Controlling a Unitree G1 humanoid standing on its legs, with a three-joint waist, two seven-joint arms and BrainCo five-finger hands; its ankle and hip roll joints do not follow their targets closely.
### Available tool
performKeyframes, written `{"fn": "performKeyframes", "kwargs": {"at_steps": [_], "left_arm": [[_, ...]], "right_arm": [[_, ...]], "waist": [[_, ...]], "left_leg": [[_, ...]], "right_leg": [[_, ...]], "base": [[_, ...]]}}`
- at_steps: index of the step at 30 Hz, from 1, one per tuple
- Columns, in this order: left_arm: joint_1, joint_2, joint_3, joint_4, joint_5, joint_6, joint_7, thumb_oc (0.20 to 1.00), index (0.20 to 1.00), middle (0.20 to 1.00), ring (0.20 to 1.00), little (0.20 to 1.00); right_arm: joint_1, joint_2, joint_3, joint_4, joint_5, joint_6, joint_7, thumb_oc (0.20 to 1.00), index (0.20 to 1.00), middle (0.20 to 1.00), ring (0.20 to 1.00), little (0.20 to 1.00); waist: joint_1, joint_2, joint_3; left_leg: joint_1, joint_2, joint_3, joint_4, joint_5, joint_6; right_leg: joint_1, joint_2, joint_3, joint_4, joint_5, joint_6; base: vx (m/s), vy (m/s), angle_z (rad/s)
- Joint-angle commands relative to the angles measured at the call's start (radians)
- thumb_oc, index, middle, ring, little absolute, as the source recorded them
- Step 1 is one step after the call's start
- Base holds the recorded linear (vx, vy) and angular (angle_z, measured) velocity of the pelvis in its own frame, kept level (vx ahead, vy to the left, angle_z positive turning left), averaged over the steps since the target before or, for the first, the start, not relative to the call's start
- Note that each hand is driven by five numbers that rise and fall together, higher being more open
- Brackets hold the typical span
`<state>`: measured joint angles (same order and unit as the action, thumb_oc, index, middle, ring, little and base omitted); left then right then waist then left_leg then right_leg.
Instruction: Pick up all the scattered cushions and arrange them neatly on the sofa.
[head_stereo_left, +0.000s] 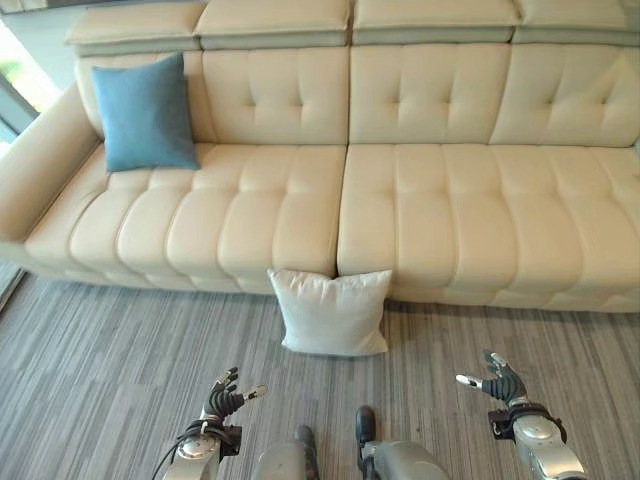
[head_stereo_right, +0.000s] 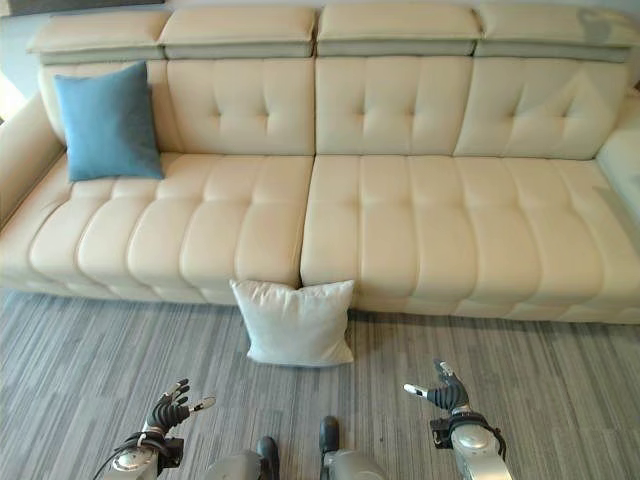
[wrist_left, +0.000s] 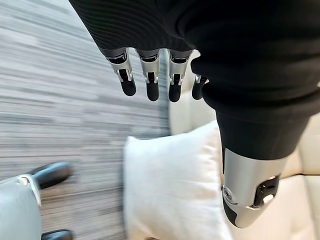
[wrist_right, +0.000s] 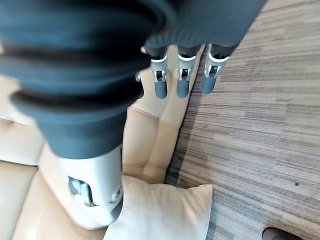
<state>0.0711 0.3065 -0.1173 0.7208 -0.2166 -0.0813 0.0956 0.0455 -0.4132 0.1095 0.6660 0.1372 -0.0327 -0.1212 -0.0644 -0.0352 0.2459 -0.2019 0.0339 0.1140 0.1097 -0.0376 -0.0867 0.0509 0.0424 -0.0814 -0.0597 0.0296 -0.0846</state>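
A white cushion (head_stereo_left: 332, 311) stands on the striped floor (head_stereo_left: 100, 360), leaning against the sofa (head_stereo_left: 420, 210) front, ahead of and between the left hand (head_stereo_left: 226, 395) and right hand (head_stereo_left: 497, 380). Both hands are released, holding nothing. A blue cushion (head_stereo_left: 145, 113) rests upright on the sofa's left end.

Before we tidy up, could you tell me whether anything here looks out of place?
Yes: the white cushion is on the grey carpet, propped against the front of the cream sofa near its middle seam, rather than on the seat. The blue cushion stands against the backrest at the sofa's left end. Both hands, left hand and right hand, are open and empty.
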Motion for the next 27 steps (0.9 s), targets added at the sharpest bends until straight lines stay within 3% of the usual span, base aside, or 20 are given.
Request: {"fn": "performKeyframes", "kwargs": {"at_steps": [1, 7, 8, 9, 12, 15, 18, 20, 24, 27], "left_arm": [[0.016, 0.026, 0.001, -0.031, -0.004, -0.024, 0.007, 1.0, 1.0, 1.0, 1.0, 1.0], [0.022, 0.029, 0.003, -0.009, 0.02, -0.016, -0.002, 1.0, 1.0, 1.0, 1.0, 1.0], [0.017, 0.037, 0.004, -0.009, 0.023, -0.017, -0.002, 1.0, 1.0, 1.0, 1.0, 1.0], [-0.011, 0.07, 0.018, -0.015, 0.018, -0.023, 0.015, 1.0, 1.0, 1.0, 1.0, 1.0], [-0.017, 0.078, 0.029, -0.021, 0.008, -0.027, 0.026, 1.0, 1.0, 1.0, 1.0, 1.0], [-0.033, 0.092, 0.039, -0.024, -0.007, -0.034, 0.041, 1.0, 1.0, 1.0, 1.0, 1.0], [-0.044, 0.107, 0.053, -0.021, -0.01, -0.043, 0.054, 1.0, 1.0, 1.0, 1.0, 1.0], [-0.05, 0.107, 0.052, -0.023, -0.011, -0.046, 0.056, 1.0, 1.0, 1.0, 1.0, 1.0], [-0.132, 0.132, 0.038, 0.032, -0.033, -0.065, 0.097, 1.0, 1.0, 1.0, 1.0, 1.0], [-0.167, 0.143, 0.036, 0.048, -0.062, -0.074, 0.117, 1.0, 1.0, 1.0, 1.0, 1.0]], "right_arm": [[0.02, -0.043, -0.004, -0.037, -0.011, -0.005, -0.007, 1.0, 1.0, 1.0, 1.0, 1.0], [0.024, -0.026, 0.001, -0.046, -0.041, -0.003, 0.004, 1.0, 1.0, 1.0, 1.0, 1.0], [0.018, -0.022, 0.006, -0.047, -0.046, -0.006, 0.008, 1.0, 1.0, 1.0, 1.0, 1.0], [-0.014, -0.009, 0.023, -0.066, -0.051, -0.015, 0.0, 1.0, 1.0, 1.0, 1.0, 1.0], [-0.033, -0.011, 0.034, -0.089, -0.054, -0.018, -0.003, 1.0, 1.0, 1.0, 1.0, 1.0], [-0.059, -0.03, 0.053, -0.114, -0.059, -0.027, -0.008, 1.0, 1.0, 1.0, 1.0, 1.0], [-0.076, -0.046, 0.064, -0.14, -0.063, -0.035, -0.015, 1.0, 1.0, 1.0, 1.0, 1.0], [-0.083, -0.05, 0.064, -0.138, -0.062, -0.035, -0.021, 1.0, 1.0, 1.0, 1.0, 1.0], [-0.187, -0.066, 0.096, -0.06, -0.053, -0.036, -0.072, 1.0, 1.0, 1.0, 1.0, 1.0], [-0.229, -0.071, 0.099, -0.018, -0.039, -0.038, -0.098, 1.0, 1.0, 1.0, 1.0, 1.0]], "waist": [[0.029, -0.002, -0.002], [0.04, -0.006, -0.038], [0.039, -0.012, -0.039], [0.036, -0.01, -0.018], [0.037, -0.008, -0.014], [0.026, -0.004, 0.017], [0.032, -0.014, 0.053], [0.034, -0.018, 0.057], [0.054, -0.001, 0.103], [0.057, 0.008, 0.126]], "left_leg": [[-0.042, 0.005, 0.018, 0.065, 0.087, 0.002], [0.019, -0.016, 0.045, 0.016, 0.058, 0.041], [0.037, -0.023, 0.055, 0.007, 0.043, 0.056], [0.087, -0.022, 0.083, 0.003, 0.002, 0.087], [0.114, -0.027, 0.091, -0.006, -0.014, 0.092], [0.137, -0.038, 0.076, -0.011, -0.031, 0.094], [0.121, -0.048, 0.068, 0.041, -0.063, 0.097], [0.095, -0.05, 0.065, 0.063, -0.066, 0.095], [-0.077, -0.041, 0.051, 0.153, -0.072, 0.088], [-0.133, -0.04, 0.044, 0.173, -0.068, 0.085]], "right_leg": [[0.039, -0.063, 0.03, 0.162, -0.184, 0.127], [0.05, -0.101, 0.057, 0.216, -0.188, 0.164], [0.023, -0.113, 0.066, 0.279, -0.162, 0.182], [-0.094, -0.144, 0.058, 0.455, -0.092, 0.214], [-0.133, -0.143, 0.023, 0.443, -0.104, 0.205], [-0.237, -0.105, -0.011, 0.403, -0.115, 0.193], [-0.23, -0.13, -0.047, 0.362, -0.125, 0.186], [-0.229, -0.128, -0.041, 0.34, -0.126, 0.178], [-0.356, -0.124, -0.052, 0.384, -0.138, 0.147], [-0.412, -0.125, -0.053, 0.407, -0.144, 0.141]], "base": [[0.25, 0.082, -0.23], [0.3, 0.192, -0.41], [0.22, 0.251, -0.42], [0.22, 0.25, -0.46], [0.15, 0.108, -0.36], [0.11, 0.006, -0.14], [0.06, -0.062, 0.26], [-0.04, -0.071, 0.41], [-0.1, -0.092, 0.31], [-0.07, -0.074, 0.07]]}}
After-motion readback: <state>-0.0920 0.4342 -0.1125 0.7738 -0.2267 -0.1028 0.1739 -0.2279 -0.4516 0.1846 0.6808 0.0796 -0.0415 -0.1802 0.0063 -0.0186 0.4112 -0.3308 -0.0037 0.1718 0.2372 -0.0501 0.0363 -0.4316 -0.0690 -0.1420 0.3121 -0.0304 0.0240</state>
